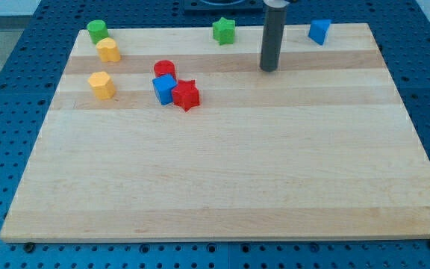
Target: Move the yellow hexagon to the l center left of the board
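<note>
- My tip [268,69] rests on the board [222,187] near the view's top, right of centre; the rod is bare and touches no block.
- Nearest to the tip, up and to the view's left, is the green star [224,31], near the board's top edge and apart from the tip.
- To the tip's upper right, also near the top edge, is a blue block [319,31]; its exact shape is hard to tell.
- Well to the tip's left and a little lower is a cluster of three: the red cylinder [164,69], the blue cube [164,89] just below it, and the red star [187,95] touching the cube's right side.
- Farther left of the tip, past that cluster, is the yellow hexagon [101,85], alone and near the board's left edge, in its upper part.
- Above the hexagon is a second yellow block [108,50], rounded in outline, with a green block [97,31] touching its upper left at the board's top left corner.
- The red and blue cluster lies between the tip and the hexagon.
- No writing, label or brand can be read on any block or on the board.
- The board lies on a blue perforated table [21,67].
</note>
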